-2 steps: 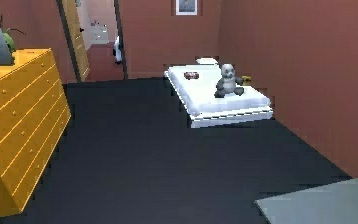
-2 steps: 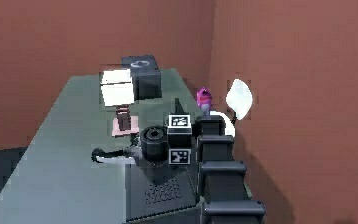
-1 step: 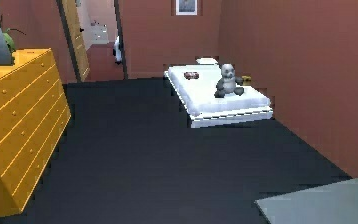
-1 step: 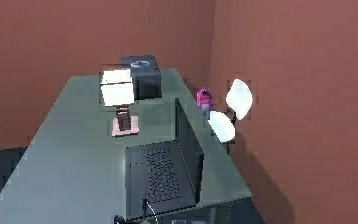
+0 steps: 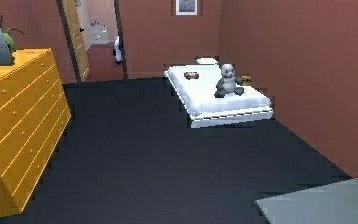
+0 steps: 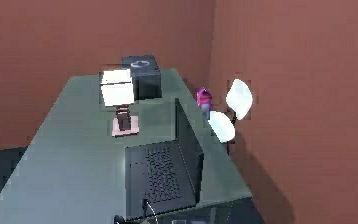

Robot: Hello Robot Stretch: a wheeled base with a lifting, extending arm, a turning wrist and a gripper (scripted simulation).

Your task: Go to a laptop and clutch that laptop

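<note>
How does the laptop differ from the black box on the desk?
The laptop is thin and opened, screen raised; the box is a squat block. The laptop lies at the desk's near end, the box at the far end. Both are dark and rest on the desk.

The dresser [image 5: 22, 120] runs off the forward view's left edge, the wall picture [image 5: 187, 6] off its top. A dark blob [image 5: 191, 75] on the bed [image 5: 202, 108] is too small to name. A pink thing [image 6: 203, 98] shows beyond the laptop.
</note>
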